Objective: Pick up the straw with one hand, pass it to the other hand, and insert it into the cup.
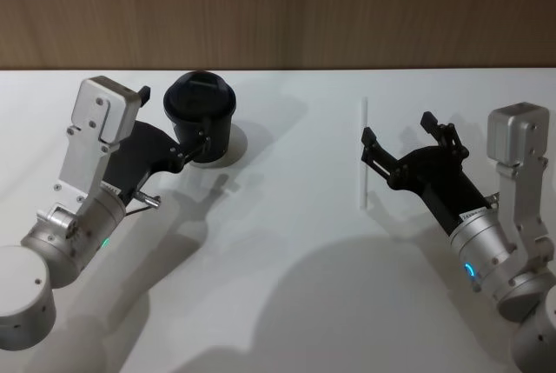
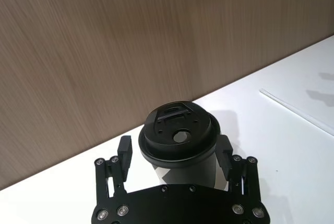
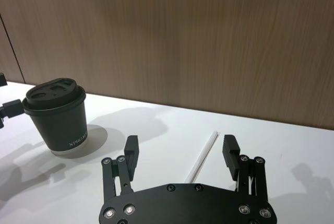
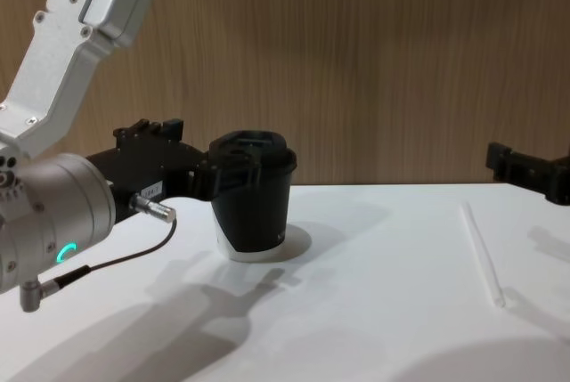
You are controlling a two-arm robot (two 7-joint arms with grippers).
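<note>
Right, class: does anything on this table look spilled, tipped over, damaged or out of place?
Nothing stands out. The cup stands upright with its lid on, between the open fingers of the left tool. The straw lies flat and straight on the table by the open right tool. No spill or damage shows.

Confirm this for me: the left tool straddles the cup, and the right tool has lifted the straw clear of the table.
Not quite. The straw has not been lifted: the chest view shows it lying flat on the table, with the open right tool above it and not gripping it. The left tool does straddle the cup.
</note>
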